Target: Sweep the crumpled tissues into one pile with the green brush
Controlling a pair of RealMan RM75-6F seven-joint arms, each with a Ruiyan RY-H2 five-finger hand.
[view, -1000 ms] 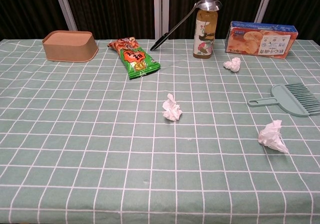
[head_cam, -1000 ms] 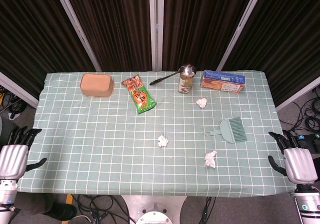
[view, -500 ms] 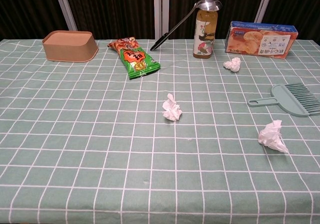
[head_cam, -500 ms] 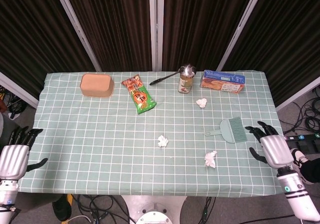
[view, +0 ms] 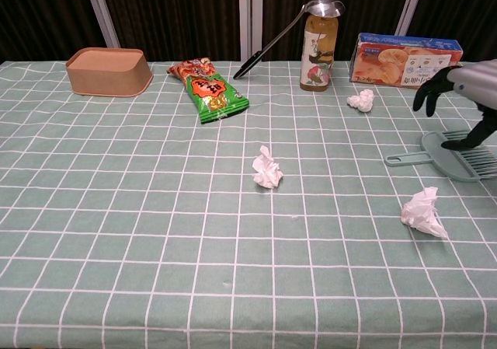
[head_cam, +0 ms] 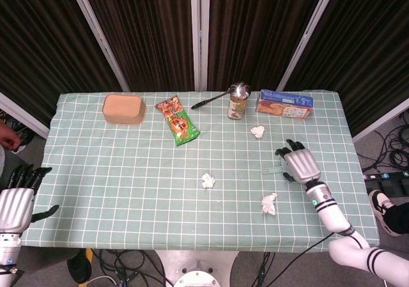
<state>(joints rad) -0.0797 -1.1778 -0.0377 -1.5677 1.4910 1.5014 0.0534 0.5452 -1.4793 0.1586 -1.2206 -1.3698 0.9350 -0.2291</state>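
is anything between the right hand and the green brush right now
Nothing visible. The right hand hangs open directly over the green brush, holding nothing; the closest crumpled tissue lies nearer the table's front edge, off that path.

Both hands share one build: a silver-grey metal back plate with black fingers. The right hand (head_cam: 298, 164), right of centre in the head view, joins a white forearm with a small green dot and a dark band near the wrist (a black cable trails beside it). The left hand (head_cam: 15, 201), at the lower left edge, shows the same silver palm, black fingers and white cuff.
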